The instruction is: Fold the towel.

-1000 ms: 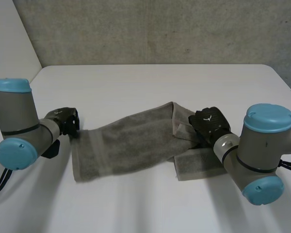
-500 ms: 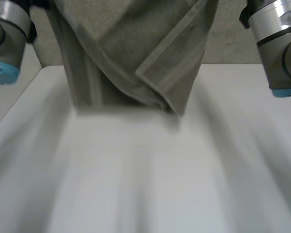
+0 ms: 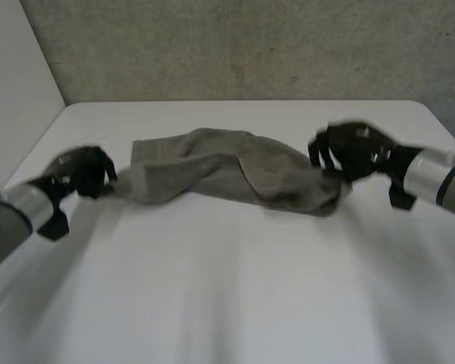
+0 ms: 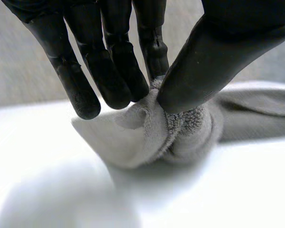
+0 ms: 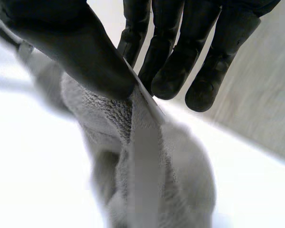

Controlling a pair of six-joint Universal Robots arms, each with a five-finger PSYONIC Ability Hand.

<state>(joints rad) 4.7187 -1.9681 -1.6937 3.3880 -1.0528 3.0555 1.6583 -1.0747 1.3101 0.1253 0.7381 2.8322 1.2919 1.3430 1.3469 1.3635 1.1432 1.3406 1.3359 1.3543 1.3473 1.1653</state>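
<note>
A grey towel (image 3: 227, 171) stretches crumpled across the middle of the white table (image 3: 227, 303), held between both hands. My left hand (image 3: 87, 173) pinches the towel's left end; in the left wrist view the thumb (image 4: 213, 57) presses a bunched corner of the towel (image 4: 152, 133) against the fingers. My right hand (image 3: 353, 152) pinches the towel's right end; in the right wrist view its thumb (image 5: 71, 42) clamps the towel's hemmed edge (image 5: 142, 142) against the fingers, and the cloth hangs down from the grip.
A grey concrete wall (image 3: 250, 45) rises behind the table's far edge. A pale wall (image 3: 15, 91) stands at the left. Bare tabletop lies in front of the towel.
A second ago the towel lay on the table between the hands. Half a second ago it hung high, lifted. Now it is down again, crumpled and farther back, with both hands about as far apart as at first.
</note>
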